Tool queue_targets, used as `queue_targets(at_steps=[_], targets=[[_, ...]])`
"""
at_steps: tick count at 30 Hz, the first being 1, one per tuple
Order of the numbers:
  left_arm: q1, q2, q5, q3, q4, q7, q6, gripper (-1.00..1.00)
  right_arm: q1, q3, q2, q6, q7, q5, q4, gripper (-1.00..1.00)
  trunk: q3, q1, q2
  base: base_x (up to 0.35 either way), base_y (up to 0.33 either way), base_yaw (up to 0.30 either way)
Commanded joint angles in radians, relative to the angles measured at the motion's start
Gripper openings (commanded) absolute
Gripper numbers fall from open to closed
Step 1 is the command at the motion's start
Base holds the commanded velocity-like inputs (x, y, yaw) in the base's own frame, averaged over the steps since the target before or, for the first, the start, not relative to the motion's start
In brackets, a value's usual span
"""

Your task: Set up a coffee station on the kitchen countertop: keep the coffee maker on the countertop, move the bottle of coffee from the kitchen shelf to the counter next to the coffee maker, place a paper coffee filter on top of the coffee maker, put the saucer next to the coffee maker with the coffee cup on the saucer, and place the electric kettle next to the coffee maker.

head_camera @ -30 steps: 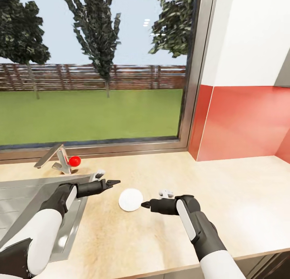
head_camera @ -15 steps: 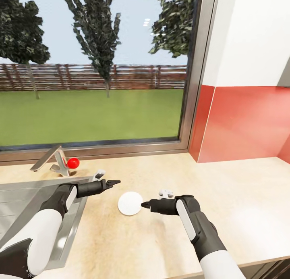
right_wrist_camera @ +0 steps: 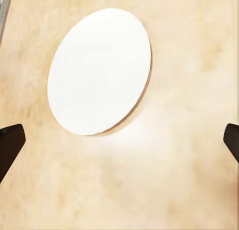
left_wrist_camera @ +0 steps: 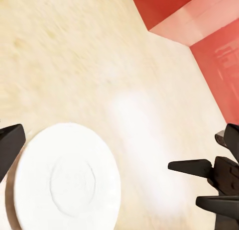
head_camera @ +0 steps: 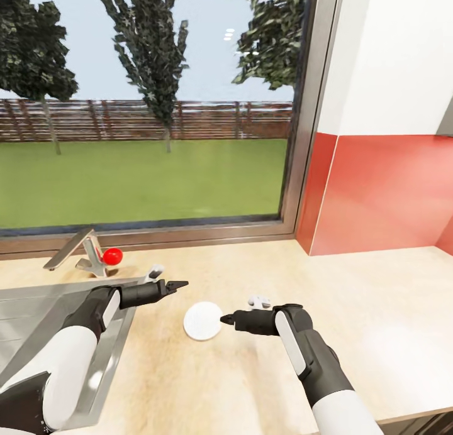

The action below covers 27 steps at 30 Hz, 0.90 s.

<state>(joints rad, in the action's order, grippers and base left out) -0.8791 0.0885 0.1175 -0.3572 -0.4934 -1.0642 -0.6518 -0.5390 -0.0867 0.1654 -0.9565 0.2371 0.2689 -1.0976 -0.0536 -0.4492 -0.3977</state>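
countertop (head_camera: 352,322): bare tan worktop under both my arms | sink (head_camera: 38,315): steel basin at my left, nothing visible inside | saucer (head_camera: 202,321): flat on the counter between my grippers, nothing on it | left gripper (head_camera: 179,285): spread, holding nothing | right gripper (head_camera: 224,320): spread, empty, tips just beside the saucer, I judge lined up for a pickup

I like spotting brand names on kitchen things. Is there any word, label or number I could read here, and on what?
None: no readable text.
The flat round white saucer has only a faint embossed ring, no letters.
The light tan wood-look countertop, steel sink and red wall panel are unmarked.
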Motion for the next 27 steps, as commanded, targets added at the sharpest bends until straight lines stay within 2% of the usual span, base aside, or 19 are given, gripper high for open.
queue_targets(at_steps=[1,7,21,24,25,27], targets=[[-0.001,-0.001,0.010,-0.008,-0.001,-0.008,-0.008,1.00,-0.001,0.001,0.000,-0.004,0.007,-0.007,-0.001,1.00,-0.002,-0.001,-0.002,0.067,0.000,0.000],[0.000,-0.001,0.010,-0.008,0.001,-0.008,-0.008,1.00,-0.001,0.001,0.000,-0.004,0.007,-0.007,-0.001,1.00,-0.002,-0.001,-0.002,0.018,0.000,0.000],[0.002,-0.001,0.012,-0.009,0.096,-0.007,-0.005,1.00,-0.001,-0.001,0.002,-0.004,0.007,-0.007,0.016,1.00,-0.002,-0.001,-0.002,0.000,0.000,0.000],[0.002,-0.001,0.013,-0.029,0.109,-0.007,-0.004,1.00,-0.001,-0.001,0.002,-0.004,0.007,-0.007,0.016,1.00,-0.002,-0.001,-0.002,0.000,0.000,0.000],[0.003,0.000,0.013,-0.054,0.111,-0.007,-0.002,1.00,-0.001,-0.001,0.003,-0.004,0.007,-0.007,0.016,1.00,-0.002,-0.001,-0.002,0.000,0.000,0.000],[0.010,0.000,0.013,-0.075,0.112,-0.007,0.006,1.00,-0.001,-0.002,0.003,-0.004,0.007,-0.006,0.016,1.00,-0.002,-0.001,-0.002,0.000,0.000,0.000]])
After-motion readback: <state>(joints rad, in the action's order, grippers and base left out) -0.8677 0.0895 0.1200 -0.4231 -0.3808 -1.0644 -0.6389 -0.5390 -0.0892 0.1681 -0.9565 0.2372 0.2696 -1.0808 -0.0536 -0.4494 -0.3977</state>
